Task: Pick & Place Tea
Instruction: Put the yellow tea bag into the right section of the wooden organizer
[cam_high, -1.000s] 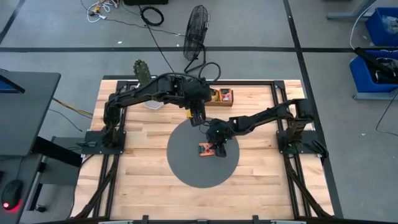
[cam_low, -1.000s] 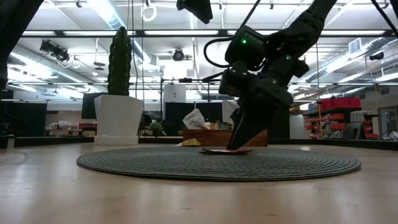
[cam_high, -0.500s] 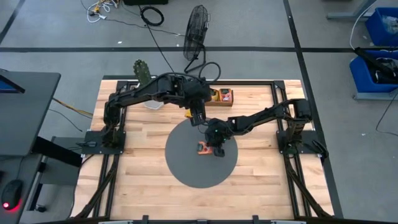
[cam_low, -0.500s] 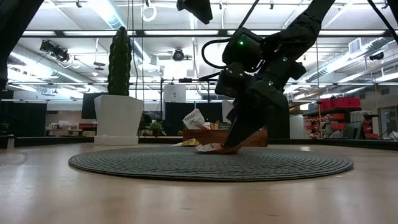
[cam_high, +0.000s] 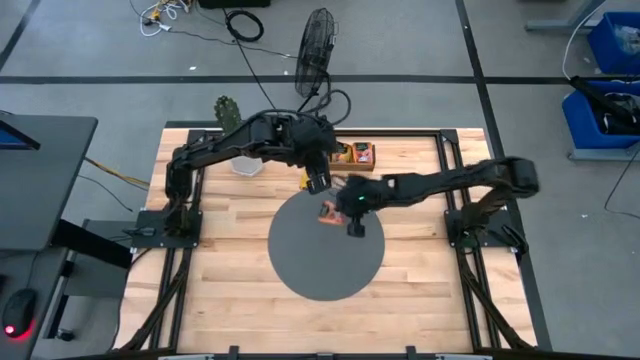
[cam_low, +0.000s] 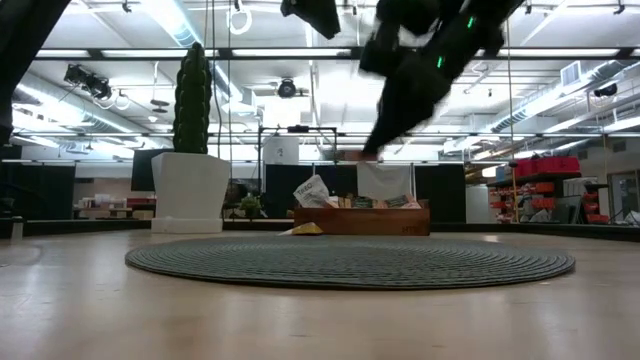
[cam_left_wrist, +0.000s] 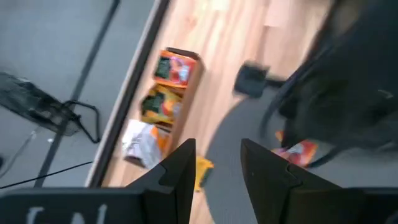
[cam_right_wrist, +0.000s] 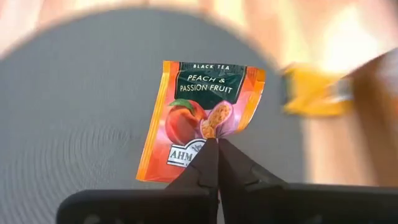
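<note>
The right end effector (cam_right_wrist: 213, 149) has its two dark fingers pressed together on the lower edge of an orange tea sachet (cam_right_wrist: 200, 118), which hangs clear of the surface below it; its label reads "Black Tea, Peach & Passion Fruit". In the high view this right end effector (cam_high: 345, 208) sits just below the centre of the frame, over the upper edge of the round grey mat (cam_high: 325, 268), with the sachet (cam_high: 329, 212) showing as a small orange patch at its left side. In the low view the arm is raised in the upper middle of the frame, well above the mat (cam_low: 350, 262).

The left end effector (cam_left_wrist: 214, 163) has its fingers somewhat apart with nothing between them. In the high view it (cam_high: 317, 184) hovers just above and left of the right one, near the mat's upper rim.

Beyond it, toward the upper middle of the high view, a brown wooden tray (cam_high: 356, 155) rests on the desk (cam_high: 225, 260) and holds more sachets. The left wrist view shows the tray (cam_left_wrist: 163, 106) with orange and white packets inside, and a yellow sachet (cam_left_wrist: 203, 171) lying on the desk beside it. A potted cactus (cam_high: 229, 112) stands at the desk's upper left corner in the high view.
</note>
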